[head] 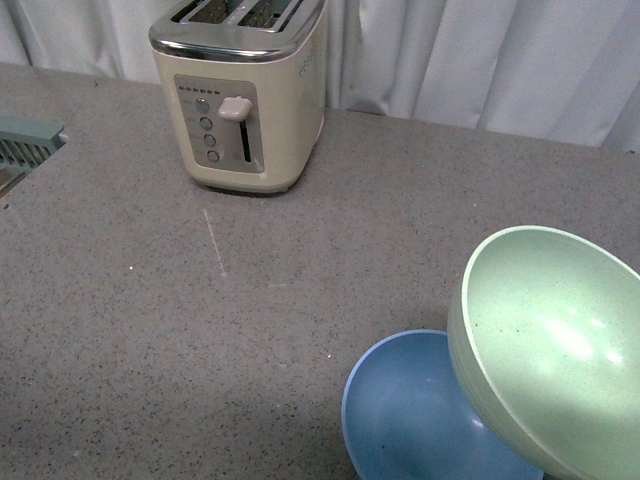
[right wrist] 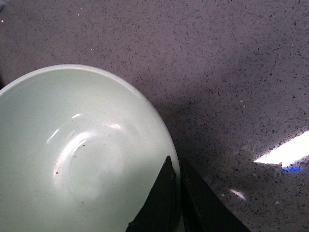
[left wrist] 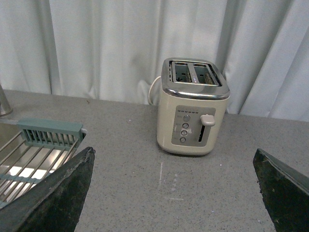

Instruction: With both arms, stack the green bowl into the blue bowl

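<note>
Green bowl (head: 555, 350) at lower right of the front view, tilted, lifted over the rim of the blue bowl (head: 410, 420), which sits on the grey speckled table (head: 250, 340) at the bottom edge. In the right wrist view, right gripper (right wrist: 176, 193) fingers (right wrist: 161, 203) pinching the green bowl's rim, one inside, one outside. In the left wrist view, left gripper (left wrist: 174, 193) fingers (left wrist: 58, 193) spread wide, holding nothing. Cream toaster (head: 240, 95) at upper left, well apart from both bowls.

The green bowl (head: 550, 350) tilts over the blue bowl (head: 400, 420), toaster (head: 240, 95) far behind-left.
</note>
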Controlling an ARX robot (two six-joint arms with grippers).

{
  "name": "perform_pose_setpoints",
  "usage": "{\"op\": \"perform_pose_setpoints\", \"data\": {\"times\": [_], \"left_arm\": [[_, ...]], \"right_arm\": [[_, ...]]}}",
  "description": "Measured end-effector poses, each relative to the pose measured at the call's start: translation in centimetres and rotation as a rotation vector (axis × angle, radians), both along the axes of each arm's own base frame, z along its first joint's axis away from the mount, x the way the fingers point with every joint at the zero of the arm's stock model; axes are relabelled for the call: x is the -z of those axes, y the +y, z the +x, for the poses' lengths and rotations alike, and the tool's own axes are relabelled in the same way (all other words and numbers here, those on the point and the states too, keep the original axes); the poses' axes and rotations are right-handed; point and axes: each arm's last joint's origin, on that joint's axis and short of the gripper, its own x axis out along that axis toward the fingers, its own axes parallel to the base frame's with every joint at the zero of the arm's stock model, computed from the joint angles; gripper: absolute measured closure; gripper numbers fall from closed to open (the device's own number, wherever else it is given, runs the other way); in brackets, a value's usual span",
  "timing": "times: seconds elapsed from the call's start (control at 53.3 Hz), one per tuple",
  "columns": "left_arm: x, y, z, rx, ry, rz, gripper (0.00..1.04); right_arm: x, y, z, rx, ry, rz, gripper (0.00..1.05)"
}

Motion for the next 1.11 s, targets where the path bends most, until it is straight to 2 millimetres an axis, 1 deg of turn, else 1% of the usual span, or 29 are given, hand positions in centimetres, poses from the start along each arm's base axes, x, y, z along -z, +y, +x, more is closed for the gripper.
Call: {"op": "perform_pose_setpoints", "data": {"times": [0.188,0.225,0.3,0.338,0.356,0.394,0.469,0.544,0.6,0.638,0.713,0.731,0.769,0.844,0.994,1.032,1.069,1.107], "left_arm": [[0.0,0.0,0.0,0.0,0.0,0.0,0.06],[0.0,0.0,0.0,0.0,0.0,0.0,0.06],[0.0,0.0,0.0,0.0,0.0,0.0,0.06],[0.0,0.0,0.0,0.0,0.0,0.0,0.06],[0.0,0.0,0.0,0.0,0.0,0.0,0.06],[0.0,0.0,0.0,0.0,0.0,0.0,0.06],[0.0,0.0,0.0,0.0,0.0,0.0,0.06],[0.0,0.0,0.0,0.0,0.0,0.0,0.06],[0.0,0.0,0.0,0.0,0.0,0.0,0.06],[0.0,0.0,0.0,0.0,0.0,0.0,0.06],[0.0,0.0,0.0,0.0,0.0,0.0,0.06],[0.0,0.0,0.0,0.0,0.0,0.0,0.06],[0.0,0.0,0.0,0.0,0.0,0.0,0.06],[0.0,0.0,0.0,0.0,0.0,0.0,0.06],[0.0,0.0,0.0,0.0,0.0,0.0,0.06],[0.0,0.0,0.0,0.0,0.0,0.0,0.06],[0.0,0.0,0.0,0.0,0.0,0.0,0.06],[0.0,0.0,0.0,0.002,-0.001,0.0,0.06]], "right_arm": [[0.0,0.2,0.1,-0.015,-0.004,-0.008,1.03],[0.0,0.3,0.1,-0.02,-0.01,-0.007,0.99],[-0.1,0.4,0.2,-0.041,-0.013,0.005,0.86],[-0.2,0.5,0.2,-0.051,-0.016,0.011,0.81],[-0.2,0.5,0.2,-0.052,-0.016,0.012,0.8],[-0.2,0.6,0.3,-0.06,-0.016,0.013,0.72],[-0.2,0.6,0.3,-0.064,-0.017,0.009,0.63],[-0.2,0.6,0.3,-0.065,-0.017,0.004,0.49],[-0.3,0.5,0.2,-0.058,-0.028,-0.029,0.34],[-0.4,0.4,0.2,-0.05,-0.032,-0.048,0.27],[-0.6,0.1,0.2,-0.038,-0.048,-0.085,0.15],[-0.7,0.0,0.2,-0.037,-0.05,-0.098,0.11],[-0.8,-0.1,0.2,-0.031,-0.055,-0.108,0.07],[-0.9,-0.4,0.2,-0.023,-0.056,-0.138,0.1],[-1.3,-0.9,0.1,-0.026,-0.073,-0.182,0.09],[-0.8,-0.9,0.6,-0.038,-0.189,-0.194,0.15],[-0.3,-1.2,0.7,-0.101,-0.265,-0.219,0.2],[0.3,-2.0,0.4,-0.17,-0.366,-0.23,0.27]]}}
